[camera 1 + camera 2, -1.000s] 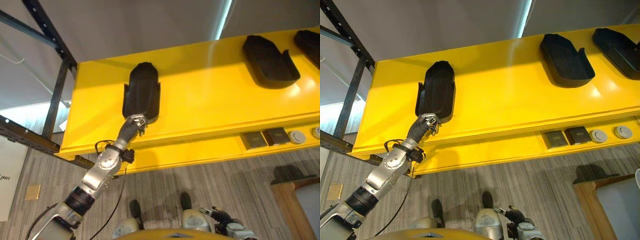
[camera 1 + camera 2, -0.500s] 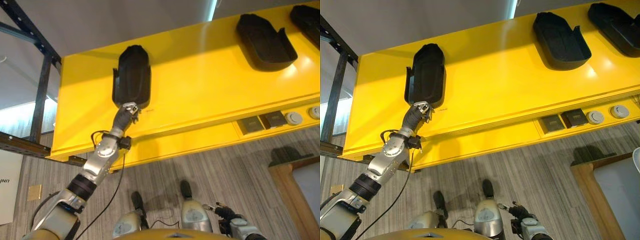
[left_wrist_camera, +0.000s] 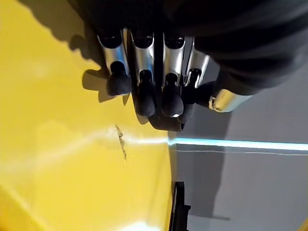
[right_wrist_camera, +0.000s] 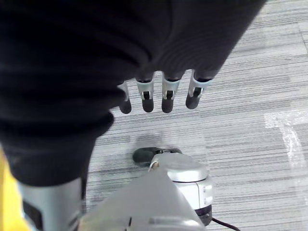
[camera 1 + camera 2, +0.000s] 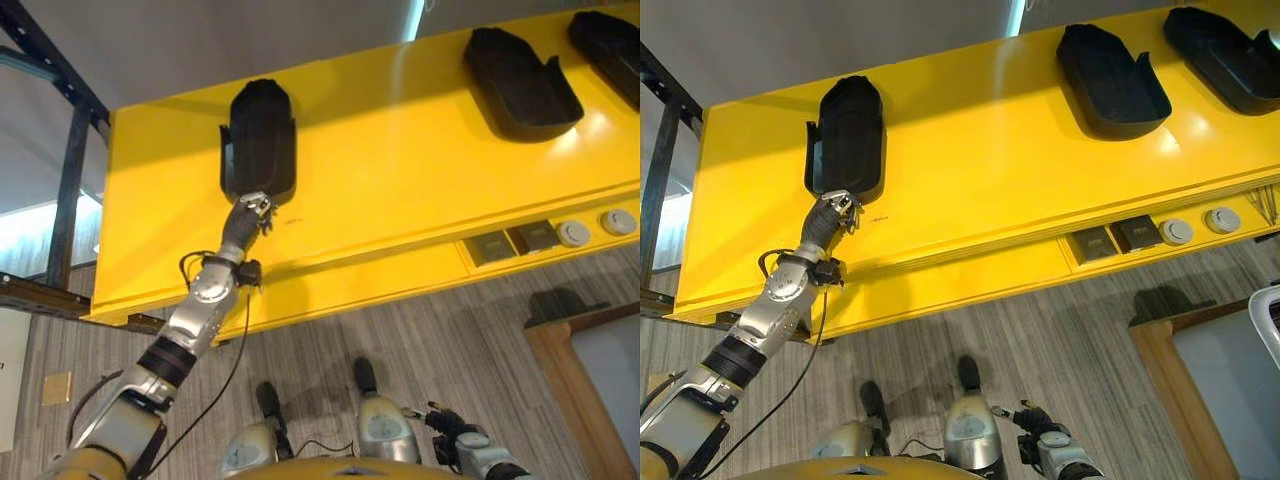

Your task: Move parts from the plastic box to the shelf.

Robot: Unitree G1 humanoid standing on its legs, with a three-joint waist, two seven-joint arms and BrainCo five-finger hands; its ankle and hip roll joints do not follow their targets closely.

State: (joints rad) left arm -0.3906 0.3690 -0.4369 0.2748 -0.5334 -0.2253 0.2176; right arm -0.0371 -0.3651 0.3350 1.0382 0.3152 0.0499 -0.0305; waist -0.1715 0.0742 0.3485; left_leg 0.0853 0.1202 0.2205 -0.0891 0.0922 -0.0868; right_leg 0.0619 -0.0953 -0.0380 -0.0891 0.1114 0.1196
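The fingers (image 3: 144, 72) of the left hand (image 5: 247, 214) are curled shut and close together, their knuckles resting against the near end of a black part (image 5: 259, 143) on the yellow shelf (image 5: 400, 190); they are not curling round it, and the thumb is sitting apart to one side. The part is a long, shallow tray-like moulding with raised side walls and a rounded far end, lying toward the shelf's left edge with its near end not far from the front edge. In the left wrist view a short dark scratch (image 3: 120, 140) is showing on the yellow surface just past the fingertips.

Two more black parts of the same kind are lying well apart from the first, one (image 5: 1110, 80) near the back edge toward the right and another (image 5: 1220, 55) at the back right corner, partly cut off. On the shelf's front face, two dark square plates (image 5: 1116, 238) and two round grey buttons (image 5: 1198, 225) are sitting in a row; no writing on them can be read.

The right hand (image 4: 161, 96) is hanging low by the robot's side over the grey striped floor (image 4: 250, 86), its fingers relaxed and holding nothing. The corner of a wooden-edged table (image 5: 1160, 345) is showing at the lower right.
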